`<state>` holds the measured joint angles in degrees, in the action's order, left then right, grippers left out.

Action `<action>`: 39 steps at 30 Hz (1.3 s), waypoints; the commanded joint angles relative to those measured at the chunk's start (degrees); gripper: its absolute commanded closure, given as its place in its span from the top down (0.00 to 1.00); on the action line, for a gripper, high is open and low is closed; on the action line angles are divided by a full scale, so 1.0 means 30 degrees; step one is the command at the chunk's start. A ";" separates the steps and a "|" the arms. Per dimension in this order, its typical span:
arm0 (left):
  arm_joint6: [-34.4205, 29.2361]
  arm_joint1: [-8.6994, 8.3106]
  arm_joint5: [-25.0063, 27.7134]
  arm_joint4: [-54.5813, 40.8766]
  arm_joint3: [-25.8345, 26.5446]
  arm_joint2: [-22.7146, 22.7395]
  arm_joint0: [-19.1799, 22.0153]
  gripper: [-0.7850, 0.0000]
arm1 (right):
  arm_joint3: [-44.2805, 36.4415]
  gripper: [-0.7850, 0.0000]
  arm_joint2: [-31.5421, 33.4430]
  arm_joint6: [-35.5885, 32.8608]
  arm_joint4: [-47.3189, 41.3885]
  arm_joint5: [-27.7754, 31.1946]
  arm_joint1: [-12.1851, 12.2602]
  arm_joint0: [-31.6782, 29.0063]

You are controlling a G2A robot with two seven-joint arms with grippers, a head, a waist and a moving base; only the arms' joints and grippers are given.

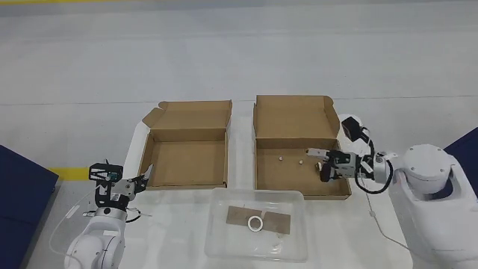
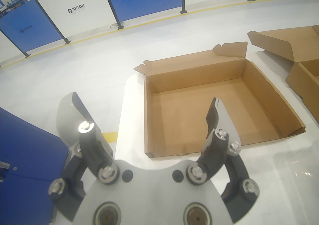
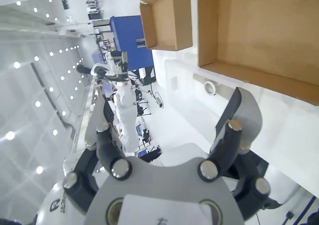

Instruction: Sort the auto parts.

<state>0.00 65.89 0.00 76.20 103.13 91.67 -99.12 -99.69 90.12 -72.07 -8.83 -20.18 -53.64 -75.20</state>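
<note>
White table (image 1: 336, 224), clear tray (image 1: 218, 243), small white ring (image 1: 255, 223)

White ring (image 1: 255, 223) in clear tray (image 1: 220, 248); three small parts (image 1: 278, 158) in right box (image 1: 291, 181).

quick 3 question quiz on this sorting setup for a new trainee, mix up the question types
1. True or false: the left cardboard box is empty.
2. How many small metal parts lie in the right cardboard box? A) none B) three C) five
3. Fill in: the white ring lies in the clear plastic ____ in front of the boxes.

Key: 1 true; 2 B; 3 bin.
</note>
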 commanded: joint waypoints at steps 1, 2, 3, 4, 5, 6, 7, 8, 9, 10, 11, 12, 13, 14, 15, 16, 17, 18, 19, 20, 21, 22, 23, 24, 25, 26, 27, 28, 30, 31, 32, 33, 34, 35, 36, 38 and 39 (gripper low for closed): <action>0.0000 0.0000 0.0000 0.0000 0.0000 0.0000 0.0000 1.00 | 0.0001 1.00 0.0135 -0.0319 -0.0426 0.0372 0.0042 -0.0176; 0.0000 0.0000 0.0000 0.0000 0.0000 0.0000 0.0000 1.00 | 0.0056 1.00 0.0189 -0.0407 -0.0626 0.0565 0.0059 -0.0203; 0.0000 0.0000 0.0000 0.0000 0.0000 0.0000 0.0000 1.00 | 0.0111 1.00 0.0214 -0.0659 -0.0939 0.0815 0.0073 -0.0224; 0.0000 0.0000 0.0000 0.0000 0.0000 0.0000 0.0000 1.00 | 0.0242 1.00 0.0303 -0.0950 -0.1309 0.1135 0.0091 -0.0228; 0.0000 0.0000 0.0000 0.0000 0.0000 0.0000 0.0000 1.00 | 0.0411 1.00 0.0424 -0.1252 -0.1652 0.1436 0.0116 -0.0255; 0.0000 0.0000 0.0000 0.0000 0.0000 0.0000 0.0000 1.00 | 0.0586 1.00 0.0567 -0.1639 -0.2091 0.1788 0.0140 -0.0284; 0.0000 0.0000 0.0000 0.0000 0.0000 0.0000 0.0000 1.00 | 0.0776 1.00 0.0741 -0.2042 -0.2415 0.2148 0.0177 -0.0329; 0.0000 0.0000 0.0000 0.0000 0.0000 0.0000 0.0000 1.00 | 0.0980 1.00 0.0957 -0.2366 -0.2735 0.2447 0.0214 -0.0401; 0.0000 0.0000 0.0000 0.0000 0.0000 0.0000 0.0000 1.00 | 0.1123 1.00 0.1169 -0.2800 -0.3146 0.2787 0.0250 -0.0499; 0.0000 0.0000 0.0000 0.0000 0.0000 0.0000 0.0000 1.00 | 0.1281 1.00 0.1401 -0.3302 -0.3526 0.3174 0.0292 -0.0614; 0.0000 0.0000 0.0000 0.0000 0.0000 0.0000 0.0000 1.00 | 0.1466 1.00 0.1682 -0.3668 -0.3804 0.3494 0.0339 -0.0749; 0.0000 0.0000 0.0000 0.0000 0.0000 0.0000 0.0000 1.00 | 0.1564 1.00 0.1925 -0.4100 -0.4135 0.3835 0.0381 -0.0905; 0.0000 0.0000 0.0000 0.0000 0.0000 0.0000 0.0000 1.00 | 0.1708 1.00 0.2173 -0.4523 -0.4422 0.4162 0.0426 -0.1078; 0.0000 0.0000 0.0000 0.0000 0.0000 0.0000 0.0000 1.00 | 0.1873 1.00 0.2437 -0.4795 -0.4680 0.4386 0.0467 -0.1261; 0.0000 0.0000 0.0000 0.0000 0.0000 0.0000 0.0000 1.00 | 0.1948 1.00 0.2650 -0.5147 -0.4983 0.4649 0.0503 -0.1432; 0.0000 0.0000 0.0000 0.0000 0.0000 0.0000 0.0000 1.00 | 0.2067 1.00 0.2850 -0.5311 -0.5181 0.4866 0.0543 -0.1616; 0.0000 0.0000 0.0000 0.0000 0.0000 0.0000 0.0000 1.00 | 0.2139 1.00 0.3000 -0.5311 -0.5299 0.4972 0.0588 -0.1822; 0.0000 0.0000 0.0000 0.0000 0.0000 0.0000 0.0000 1.00 | 0.2109 1.00 0.3118 -0.5311 -0.5438 0.5113 0.0632 -0.2011; 0.0000 0.0000 0.0000 0.0000 0.0000 0.0000 0.0000 1.00 | 0.1938 1.00 0.3087 -0.5311 -0.5585 0.5411 0.0687 -0.2226; 0.0000 0.0000 0.0000 0.0000 0.0000 0.0000 0.0000 1.00 | 0.1907 1.00 0.3089 -0.5311 -0.5578 0.5560 0.0763 -0.2426; 0.0000 0.0000 0.0000 0.0000 0.0000 0.0000 0.0000 1.00 | 0.1860 1.00 0.3083 -0.5311 -0.5577 0.5641 0.0814 -0.2524; 0.0000 0.0000 0.0000 0.0000 0.0000 0.0000 0.0000 1.00 | 0.1860 1.00 0.3083 -0.5311 -0.5577 0.5641 0.0814 -0.2524; 0.0000 0.0000 0.0000 0.0000 0.0000 0.0000 0.0000 1.00 | 0.1860 1.00 0.3083 -0.5311 -0.5577 0.5641 0.0814 -0.2524; 0.0000 0.0000 0.0000 0.0000 0.0000 0.0000 0.0000 1.00 | 0.1860 1.00 0.3083 -0.5311 -0.5577 0.5641 0.0814 -0.2524; 0.0000 0.0000 0.0000 0.0000 0.0000 0.0000 0.0000 1.00 | 0.1860 1.00 0.3083 -0.5311 -0.5577 0.5641 0.0814 -0.2524; 0.0000 0.0000 0.0000 0.0000 0.0000 0.0000 0.0000 1.00 | 0.1860 1.00 0.3083 -0.5311 -0.5577 0.5641 0.0814 -0.2524; 0.0000 0.0000 0.0000 0.0000 0.0000 0.0000 0.0000 1.00 | 0.1860 1.00 0.3083 -0.5311 -0.5577 0.5641 0.0814 -0.2524; 0.0000 0.0000 0.0000 0.0000 0.0000 0.0000 0.0000 1.00 | 0.1860 1.00 0.3083 -0.5311 -0.5577 0.5641 0.0814 -0.2524; 0.0000 0.0000 0.0000 0.0000 0.0000 0.0000 0.0000 1.00 | 0.1860 1.00 0.3083 -0.5311 -0.5577 0.5641 0.0814 -0.2524; 0.0000 0.0000 0.0000 0.0000 0.0000 0.0000 0.0000 1.00 | 0.1860 1.00 0.3083 -0.5311 -0.5577 0.5641 0.0814 -0.2524; 0.0000 0.0000 0.0000 0.0000 0.0000 0.0000 0.0000 1.00 | 0.1860 1.00 0.3083 -0.5311 -0.5577 0.5641 0.0814 -0.2524; 0.0000 0.0000 0.0000 0.0000 0.0000 0.0000 0.0000 1.00 | 0.1860 1.00 0.3083 -0.5311 -0.5577 0.5641 0.0814 -0.2524; 0.0000 0.0000 0.0000 0.0000 0.0000 0.0000 0.0000 1.00 | 0.1860 1.00 0.3083 -0.5311 -0.5577 0.5641 0.0814 -0.2524; 0.0000 0.0000 0.0000 0.0000 0.0000 0.0000 0.0000 1.00 | 0.1860 1.00 0.3083 -0.5311 -0.5577 0.5641 0.0814 -0.2524; 0.0000 0.0000 0.0000 0.0000 0.0000 0.0000 0.0000 1.00 | 0.1860 1.00 0.3083 -0.5311 -0.5577 0.5641 0.0814 -0.2524; 0.0000 0.0000 0.0000 0.0000 0.0000 0.0000 0.0000 1.00 | 0.1860 1.00 0.3083 -0.5311 -0.5577 0.5641 0.0814 -0.2524; 0.0000 0.0000 0.0000 0.0000 0.0000 0.0000 0.0000 1.00 | 0.1860 1.00 0.3083 -0.5311 -0.5577 0.5641 0.0814 -0.2524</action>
<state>0.00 65.89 0.00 76.20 103.13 91.67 -99.12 -94.11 99.37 -88.00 -25.56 -3.26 -51.19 -82.77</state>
